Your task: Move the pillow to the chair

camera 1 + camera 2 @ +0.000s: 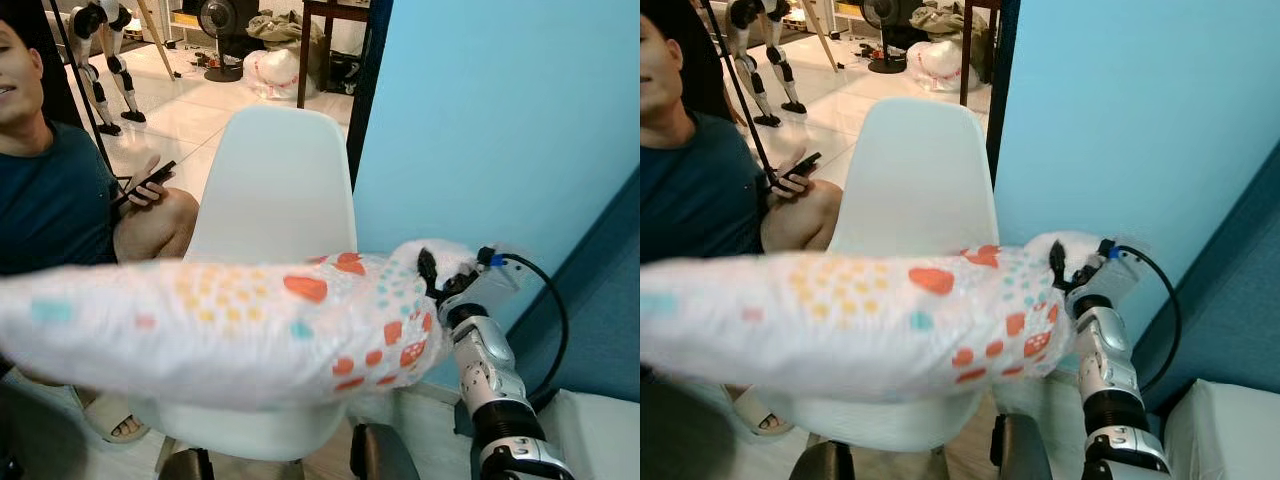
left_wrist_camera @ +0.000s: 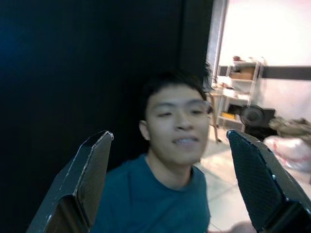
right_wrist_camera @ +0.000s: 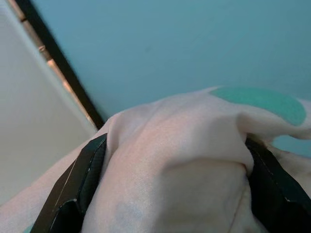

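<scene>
Above the chair (image 1: 275, 200): pillow (image 1: 220, 325) hung, not yet set down.
Right gripper (image 1: 432, 272): clenched on pillow's end.
Left gripper (image 2: 170, 184): jaws spread, empty.
Left: lowering, release.

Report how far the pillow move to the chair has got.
Done: the right gripper has the pillow pinched at one end, fabric bunched between its fingers. In hand: the pillow hangs lifted in front of the white chair, above its seat. Left: lower it onto the seat and release. The left gripper is open, pointing at a seated person.
</scene>
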Robot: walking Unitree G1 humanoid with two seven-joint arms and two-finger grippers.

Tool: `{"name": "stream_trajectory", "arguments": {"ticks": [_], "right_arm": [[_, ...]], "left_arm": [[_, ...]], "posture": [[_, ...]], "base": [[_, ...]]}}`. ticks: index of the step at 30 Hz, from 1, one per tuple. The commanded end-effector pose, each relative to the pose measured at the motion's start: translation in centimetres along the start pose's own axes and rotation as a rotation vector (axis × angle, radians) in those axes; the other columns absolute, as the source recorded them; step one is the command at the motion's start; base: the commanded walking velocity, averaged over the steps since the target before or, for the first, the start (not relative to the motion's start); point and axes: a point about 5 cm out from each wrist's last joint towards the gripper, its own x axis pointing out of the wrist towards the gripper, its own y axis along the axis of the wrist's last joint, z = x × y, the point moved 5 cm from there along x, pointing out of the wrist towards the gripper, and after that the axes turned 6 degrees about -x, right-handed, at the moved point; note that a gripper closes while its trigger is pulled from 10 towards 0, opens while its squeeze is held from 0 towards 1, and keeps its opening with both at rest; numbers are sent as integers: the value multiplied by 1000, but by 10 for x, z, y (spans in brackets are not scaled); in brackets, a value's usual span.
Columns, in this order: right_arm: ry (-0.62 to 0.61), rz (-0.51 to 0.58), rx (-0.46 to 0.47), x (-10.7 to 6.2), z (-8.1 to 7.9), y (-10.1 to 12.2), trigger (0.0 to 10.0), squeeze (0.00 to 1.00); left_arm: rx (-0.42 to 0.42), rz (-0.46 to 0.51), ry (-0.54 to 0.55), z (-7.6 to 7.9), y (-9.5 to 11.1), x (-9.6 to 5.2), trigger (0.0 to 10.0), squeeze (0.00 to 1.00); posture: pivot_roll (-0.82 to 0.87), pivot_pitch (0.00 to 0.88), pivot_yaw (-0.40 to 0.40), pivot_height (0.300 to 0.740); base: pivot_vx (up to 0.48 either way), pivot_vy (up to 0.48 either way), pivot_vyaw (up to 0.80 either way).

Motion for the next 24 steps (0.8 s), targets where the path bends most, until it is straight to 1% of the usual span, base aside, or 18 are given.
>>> {"name": "stream_trajectory", "arguments": {"ticks": [1,2,4,5,6,7,9,11,12,13,14,15,16,18,19,21,23,24], "right_arm": [[20,-34,0,-2,-4,-8,10000,0],[23,-26,0,-1,-5,-6,10000,0],[26,12,12,0,-6,2,10000,0],[26,12,12,0,-6,2,10000,0],[-1,16,-9,1,-3,5,10000,0],[-18,16,-20,2,0,6,10000,0],[-18,16,-20,2,0,6,10000,0],[-41,-54,-112,1,6,-3,10000,0],[-23,-116,-176,-2,6,-14,10000,0],[-23,-116,-176,-2,6,-14,10000,0],[-1,-199,-252,-9,7,-29,10000,0],[17,-257,-317,-16,9,-40,10000,0],[17,-257,-317,-16,9,-40,10000,0],[29,-301,-352,-29,15,-51,10000,0],[29,-301,-352,-29,15,-51,10000,0],[24,-298,-336,-34,18,-51,10000,0],[-4,-322,-334,-46,27,-55,10000,0],[-4,-322,-334,-46,27,-55,10000,0]], "left_arm": [[-42,12,-17,10,2,0,10000,0],[-50,1,-37,14,1,0,10000,0],[-43,-75,-228,51,-15,-8,10000,0],[-43,-75,-228,51,-15,-8,10000,0],[-30,-148,-390,81,-32,-23,10000,0],[-23,-196,-496,101,-43,-35,10000,0],[-23,-196,-496,101,-43,-35,10000,0],[6,-319,-729,145,-75,-79,10000,0],[26,-404,-848,164,-96,-109,10000,0],[26,-404,-848,164,-96,-109,10000,0],[68,-482,-970,180,-117,-144,10000,0],[103,-533,-1056,188,-131,-169,10000,0],[103,-533,-1056,188,-131,-169,10000,0],[179,-593,-1180,193,-149,-205,10000,0],[179,-593,-1180,193,-149,-205,10000,0],[198,-618,-1211,192,-155,-214,10000,0],[220,-674,-1258,188,-162,-230,10000,0],[220,-674,-1258,188,-162,-230,10000,0]], "posture": [[48,0,-109,548],[48,0,-109,548],[50,0,-111,548],[50,0,-111,548],[52,0,-114,548],[52,0,-113,548],[52,0,-113,548],[47,0,-111,548],[41,0,-107,548],[41,0,-107,548],[40,0,-106,548],[36,0,-104,548],[36,0,-104,548],[30,0,-99,548],[30,0,-99,548],[30,0,-99,548],[31,0,-96,548],[31,0,-96,548]], "base": [[0,0,0],[0,0,0],[0,0,0],[0,0,0],[0,0,0],[0,0,0],[0,0,0],[0,0,0],[0,0,0],[0,0,0],[0,0,0],[0,0,0],[0,0,0],[0,0,0],[0,0,0],[0,0,0],[0,0,0],[0,0,0]]}}
